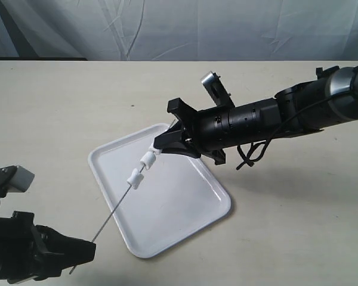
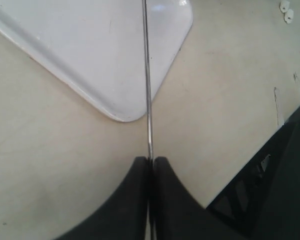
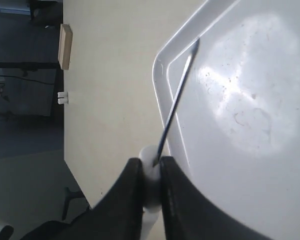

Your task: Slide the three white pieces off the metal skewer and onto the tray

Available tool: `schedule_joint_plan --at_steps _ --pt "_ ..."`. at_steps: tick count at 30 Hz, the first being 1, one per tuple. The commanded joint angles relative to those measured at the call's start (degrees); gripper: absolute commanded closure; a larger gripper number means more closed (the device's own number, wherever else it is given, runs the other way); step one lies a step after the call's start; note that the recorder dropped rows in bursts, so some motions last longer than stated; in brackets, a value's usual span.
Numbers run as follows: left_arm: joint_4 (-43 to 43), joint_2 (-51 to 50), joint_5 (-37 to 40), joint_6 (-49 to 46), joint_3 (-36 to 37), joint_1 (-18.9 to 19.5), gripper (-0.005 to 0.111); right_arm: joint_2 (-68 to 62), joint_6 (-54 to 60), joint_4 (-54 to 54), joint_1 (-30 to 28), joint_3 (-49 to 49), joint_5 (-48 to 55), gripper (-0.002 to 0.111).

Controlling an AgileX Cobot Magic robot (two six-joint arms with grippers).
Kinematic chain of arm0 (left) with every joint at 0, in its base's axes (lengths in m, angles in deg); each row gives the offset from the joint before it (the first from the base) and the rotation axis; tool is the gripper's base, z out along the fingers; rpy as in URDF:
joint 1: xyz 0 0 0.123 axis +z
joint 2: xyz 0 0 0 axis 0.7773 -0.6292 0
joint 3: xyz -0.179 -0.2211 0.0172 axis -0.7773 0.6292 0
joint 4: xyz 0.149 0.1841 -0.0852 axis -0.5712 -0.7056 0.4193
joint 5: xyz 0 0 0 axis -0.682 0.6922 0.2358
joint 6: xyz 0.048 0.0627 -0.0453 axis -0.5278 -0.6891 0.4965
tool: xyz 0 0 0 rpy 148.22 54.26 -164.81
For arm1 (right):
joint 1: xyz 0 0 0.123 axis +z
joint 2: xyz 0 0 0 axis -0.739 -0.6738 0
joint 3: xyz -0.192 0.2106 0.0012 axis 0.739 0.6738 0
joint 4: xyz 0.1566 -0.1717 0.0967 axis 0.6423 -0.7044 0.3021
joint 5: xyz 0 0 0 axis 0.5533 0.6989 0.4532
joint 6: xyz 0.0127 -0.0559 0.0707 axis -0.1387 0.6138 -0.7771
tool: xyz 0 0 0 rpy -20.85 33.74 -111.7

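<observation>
The metal skewer [image 1: 113, 211] slants up over the white tray [image 1: 185, 202], held at both ends. My left gripper [image 1: 90, 245] is shut on its lower end, which the left wrist view shows as a thin rod [image 2: 147, 75] pinched between shut fingers [image 2: 135, 200] near a tray corner [image 2: 90, 50]. Two white pieces [image 1: 134, 177] [image 1: 147, 159] sit on the rod just below my right gripper [image 1: 160, 147]. That gripper [image 3: 151, 162] is shut on the top white piece [image 3: 149, 152], and the skewer tip [image 3: 177, 100] pokes out beyond it over the tray rim [image 3: 162, 95].
The tray lies at the middle of a pale table. Its near edge is close to the left arm. A wooden block [image 3: 65, 45] and two tiny white bits [image 3: 63, 97] sit by the table edge, with dark floor beyond.
</observation>
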Motion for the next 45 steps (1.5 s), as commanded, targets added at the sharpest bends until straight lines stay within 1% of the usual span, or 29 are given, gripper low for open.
schedule_joint_plan --at_steps 1,3,5,13,17,22,28,34,45 --pt "-0.4 0.3 -1.4 -0.7 0.2 -0.3 0.107 0.0 0.6 -0.3 0.4 -0.2 -0.8 0.103" --pt "-0.6 0.3 -1.4 -0.6 0.2 -0.3 0.107 0.0 0.6 -0.3 0.4 -0.2 -0.9 0.097" --pt "-0.8 0.3 -1.5 -0.5 0.2 -0.3 0.107 0.0 0.6 -0.3 0.4 -0.4 -1.4 0.094" --pt "-0.9 0.3 -2.1 -0.4 0.2 -0.3 0.107 0.0 -0.5 -0.3 0.4 -4.8 -1.9 0.094" --pt "-0.9 0.3 -2.5 -0.4 0.2 -0.3 0.107 0.0 -0.5 -0.3 0.4 -6.5 -4.1 0.094" --pt "-0.9 0.3 -2.7 -0.4 0.2 -0.3 0.107 0.0 -0.9 -0.3 -0.8 -7.7 -4.8 0.094" --pt "-0.9 0.3 -3.7 -0.4 0.2 -0.3 0.107 0.0 -0.7 -0.3 -0.8 -8.2 -10.0 0.095" --pt "-0.9 0.3 -3.9 -0.4 0.2 -0.3 0.107 0.0 -0.7 -0.3 -0.8 -11.6 -10.6 0.095" --pt "-0.9 0.3 -4.2 -0.4 0.2 -0.3 0.107 0.0 -0.9 -0.3 -0.8 -15.7 -15.1 0.095"
